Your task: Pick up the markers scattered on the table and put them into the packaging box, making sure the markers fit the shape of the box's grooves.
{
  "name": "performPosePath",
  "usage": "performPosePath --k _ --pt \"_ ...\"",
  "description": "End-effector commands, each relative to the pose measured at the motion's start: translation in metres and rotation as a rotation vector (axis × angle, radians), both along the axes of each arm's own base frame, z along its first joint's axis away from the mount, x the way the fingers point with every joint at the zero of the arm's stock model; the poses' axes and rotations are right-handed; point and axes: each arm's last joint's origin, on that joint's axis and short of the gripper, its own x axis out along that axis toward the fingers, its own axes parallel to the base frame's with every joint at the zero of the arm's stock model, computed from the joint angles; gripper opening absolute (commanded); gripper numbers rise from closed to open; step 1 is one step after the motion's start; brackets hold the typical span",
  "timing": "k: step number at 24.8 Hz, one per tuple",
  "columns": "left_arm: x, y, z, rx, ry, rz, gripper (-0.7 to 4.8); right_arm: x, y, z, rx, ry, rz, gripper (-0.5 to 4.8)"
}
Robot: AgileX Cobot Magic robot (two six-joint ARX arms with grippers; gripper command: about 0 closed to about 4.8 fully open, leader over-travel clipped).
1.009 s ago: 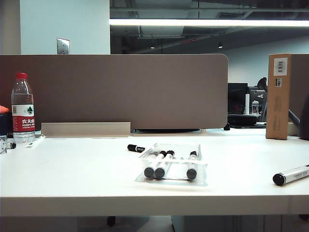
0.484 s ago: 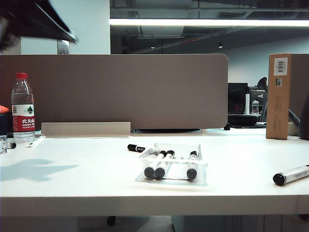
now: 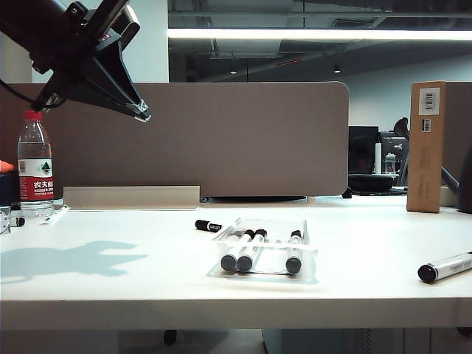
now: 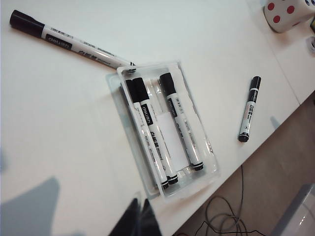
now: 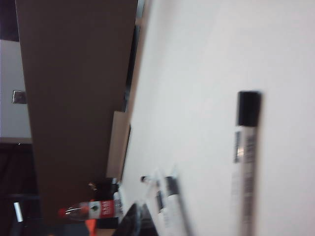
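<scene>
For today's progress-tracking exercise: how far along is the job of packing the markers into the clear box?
Done: three markers lie in the packaging box. In hand: nothing; the left gripper hangs high above the table's left side, and the right gripper, shut, is outside the exterior view. Left: one marker just behind the box and another near the right front edge, for the two free grooves.

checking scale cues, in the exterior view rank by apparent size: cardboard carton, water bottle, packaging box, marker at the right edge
1. cardboard carton
2. water bottle, slightly smaller
3. packaging box
4. marker at the right edge, smallest, though nearest the camera and cut off by the frame
</scene>
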Motion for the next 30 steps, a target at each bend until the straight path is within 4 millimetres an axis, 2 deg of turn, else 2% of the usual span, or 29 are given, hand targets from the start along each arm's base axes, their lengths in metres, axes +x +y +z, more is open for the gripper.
performPosePath --k 1,3,6,7,8,9,12,14,15,16,18,19,27,30 --pt "0.001 0.000 0.003 -0.004 -0.024 -0.005 -0.05 -0.002 0.000 0.038 -0.051 -0.105 0.001 -0.06" --pt "0.001 -0.001 0.004 -0.022 -0.030 -0.019 -0.05 0.005 0.001 0.061 -0.182 -0.033 0.061 -0.06" --pt "0.002 -0.001 0.005 -0.028 -0.047 -0.021 -0.05 0.024 0.003 0.076 -0.303 0.091 0.204 -0.06" --pt "0.002 -0.001 0.005 -0.028 -0.047 -0.021 -0.05 0.034 0.004 0.080 -0.340 0.142 0.267 -0.06" --pt "0.002 -0.001 0.005 -0.025 -0.048 -0.018 -0.04 0.052 0.005 0.085 -0.370 0.233 0.362 -0.05" --pt "0.002 -0.001 0.005 -0.025 -0.049 -0.019 -0.04 0.070 0.006 0.088 -0.379 0.342 0.461 0.22" --pt "0.002 -0.001 0.005 -0.025 -0.049 -0.019 -0.04 0.098 0.006 0.090 -0.403 0.490 0.558 1.18" --pt "0.002 -0.001 0.005 -0.025 -0.048 -0.019 -0.04 0.113 0.006 0.090 -0.433 0.563 0.602 1.32" --pt "0.002 -0.001 0.005 -0.025 -0.048 -0.018 -0.03 0.128 0.005 0.089 -0.470 0.647 0.623 1.53" --pt "0.002 -0.001 0.005 -0.025 -0.048 -0.019 -0.02 0.140 0.003 0.085 -0.480 0.732 0.620 2.00" --pt "0.002 -0.001 0.005 -0.025 -0.048 -0.019 -0.02 0.149 0.003 0.081 -0.487 0.787 0.634 2.48" --pt "0.002 -0.001 0.005 -0.025 -0.047 -0.019 -0.02 0.153 0.003 0.079 -0.479 0.813 0.643 2.57" --pt "0.001 -0.001 0.004 -0.019 -0.028 -0.019 -0.02 0.170 0.007 0.059 -0.503 0.940 0.617 2.56" --pt "0.001 -0.001 0.004 -0.020 -0.029 -0.019 -0.02 0.175 0.016 0.049 -0.560 0.989 0.614 2.56"
